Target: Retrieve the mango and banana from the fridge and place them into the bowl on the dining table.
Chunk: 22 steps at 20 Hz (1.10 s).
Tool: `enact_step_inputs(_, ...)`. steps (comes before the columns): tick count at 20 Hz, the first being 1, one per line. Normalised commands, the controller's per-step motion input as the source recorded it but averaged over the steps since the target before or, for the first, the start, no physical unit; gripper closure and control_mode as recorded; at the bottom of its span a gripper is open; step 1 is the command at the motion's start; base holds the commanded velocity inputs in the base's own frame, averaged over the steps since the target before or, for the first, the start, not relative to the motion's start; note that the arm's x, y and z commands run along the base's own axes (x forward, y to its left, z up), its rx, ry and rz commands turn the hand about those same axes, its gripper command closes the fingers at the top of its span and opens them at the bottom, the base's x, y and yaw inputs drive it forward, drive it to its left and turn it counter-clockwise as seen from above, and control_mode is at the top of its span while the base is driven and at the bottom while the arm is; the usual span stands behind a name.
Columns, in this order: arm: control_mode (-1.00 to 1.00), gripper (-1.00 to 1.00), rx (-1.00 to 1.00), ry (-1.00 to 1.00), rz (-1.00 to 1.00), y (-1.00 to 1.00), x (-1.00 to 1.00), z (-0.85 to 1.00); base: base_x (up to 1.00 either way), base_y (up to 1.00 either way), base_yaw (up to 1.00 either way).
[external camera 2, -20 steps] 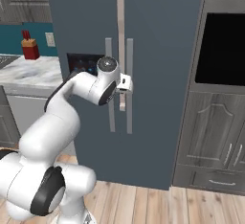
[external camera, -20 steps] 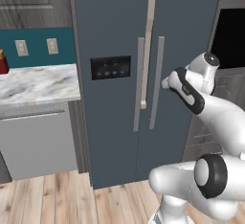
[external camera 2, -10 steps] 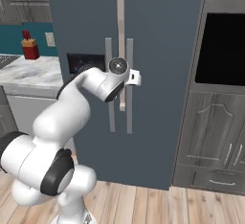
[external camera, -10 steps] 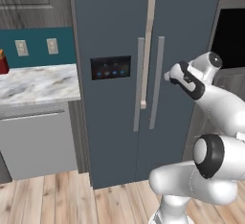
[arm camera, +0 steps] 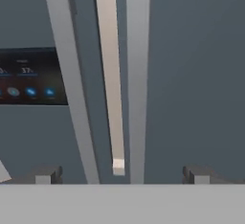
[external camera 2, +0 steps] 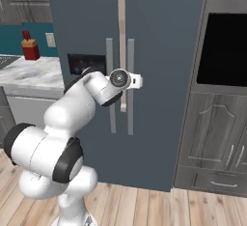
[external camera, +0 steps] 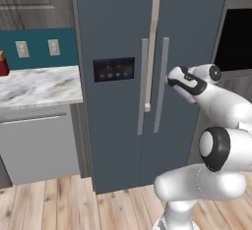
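Note:
The tall slate-blue fridge (external camera: 118, 37) (external camera 2: 159, 36) (arm camera: 191, 74) stands with both doors shut, its black panel of blue lights (external camera: 114, 70) on the left door. The shut doors hide the mango and banana. The bowl and dining table are out of view. My gripper (external camera: 170, 78) (external camera 2: 139, 80) (arm camera: 122, 175) hovers open just in front of the two vertical grey handles, nearest the right one (external camera: 161, 84) (arm camera: 137, 74). Its fingertips (arm camera: 48, 174) sit wide apart with nothing between them. A pale strip (arm camera: 110, 74) runs down between the handles.
A marble counter (external camera: 39, 84) over a grey dishwasher front (external camera: 39, 145) sits left of the fridge, with a red container (external camera 2: 30, 50) on it. A black wall oven (external camera 2: 224, 51) and grey cabinets (external camera 2: 212, 143) flank the right. Wood floor lies below.
The hand has moved a little closer to the fridge handles and the arm has risen and folded behind it. The jaws stayed open.

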Motion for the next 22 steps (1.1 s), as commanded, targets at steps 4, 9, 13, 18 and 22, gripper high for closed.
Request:
enact_step_inputs(4, -1.00, -1.00, 0.00, 0.00, 0.00, 0.00, 0.50, 0.00, 0.00, 0.00, 0.00)
enact_step_inputs(9, -1.00, -1.00, 0.00, 0.00, 0.00, 0.00, 0.55, 0.00, 0.00, 0.00, 0.00)
enact_step_inputs(13, -1.00, -1.00, 0.00, 0.00, 0.00, -0.03, 0.63, 0.00, 0.00, 0.00, 0.00)
enact_step_inputs(18, -1.00, -1.00, 0.00, 0.00, 0.00, -0.15, 0.58, 0.00, 0.00, 0.00, 0.00)
enact_step_inputs(22, -1.00, -1.00, 0.00, 0.00, 0.00, -0.17, 0.59, 0.00, 0.00, 0.00, 0.00)
